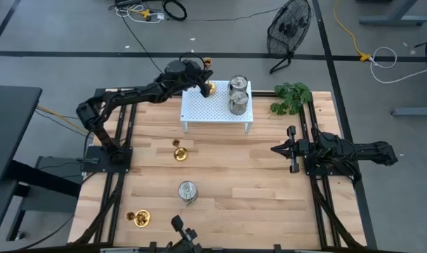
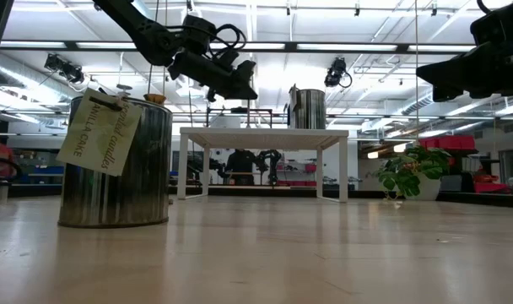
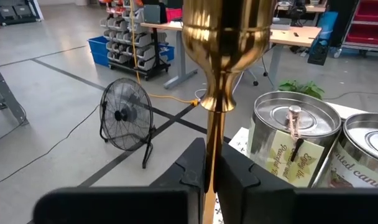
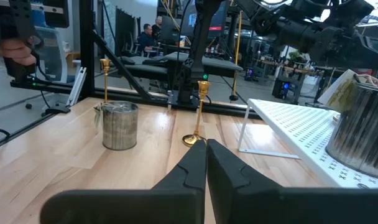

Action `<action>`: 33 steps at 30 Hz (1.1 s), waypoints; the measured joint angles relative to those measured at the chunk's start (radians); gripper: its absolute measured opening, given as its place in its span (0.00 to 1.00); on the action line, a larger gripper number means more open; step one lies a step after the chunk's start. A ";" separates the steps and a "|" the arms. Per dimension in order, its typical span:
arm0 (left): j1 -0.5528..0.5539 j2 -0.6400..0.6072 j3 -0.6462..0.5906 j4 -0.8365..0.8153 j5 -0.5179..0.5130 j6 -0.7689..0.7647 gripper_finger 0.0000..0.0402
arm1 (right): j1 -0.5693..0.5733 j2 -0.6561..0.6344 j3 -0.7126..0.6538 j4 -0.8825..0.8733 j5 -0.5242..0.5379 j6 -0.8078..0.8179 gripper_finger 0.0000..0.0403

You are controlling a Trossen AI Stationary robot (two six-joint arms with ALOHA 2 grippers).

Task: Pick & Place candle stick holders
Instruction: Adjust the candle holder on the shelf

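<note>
High view: the left hand (image 1: 205, 79) sits at the far-left corner of the white rack (image 1: 199, 109) near the worktop's far edge, its fingers clamped narrowly on the slim stem of a gold holder (image 3: 221, 56), with two silver candle tins already standing on the rack. Judged from this layout, roughly half the task is done: two gold holders (image 1: 180, 152) and one silver candle tin are left on the worktop (image 1: 255, 190). The right hand (image 1: 284, 149) waits shut and empty near the right edge.
</note>
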 joint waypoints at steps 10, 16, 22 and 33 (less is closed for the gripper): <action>0.003 -0.046 0.000 -0.005 -0.004 0.023 0.07 | 0.000 0.000 0.000 0.000 0.000 0.000 0.04; 0.006 -0.071 0.000 -0.025 -0.039 0.026 0.05 | 0.000 0.000 0.000 0.000 0.000 0.000 0.04; 0.011 -0.095 0.000 -0.081 -0.074 0.026 0.06 | 0.000 0.000 0.000 0.000 0.000 0.000 0.04; 0.013 -0.107 0.000 -0.139 -0.086 0.021 0.06 | 0.000 0.000 0.000 0.000 0.000 0.000 0.04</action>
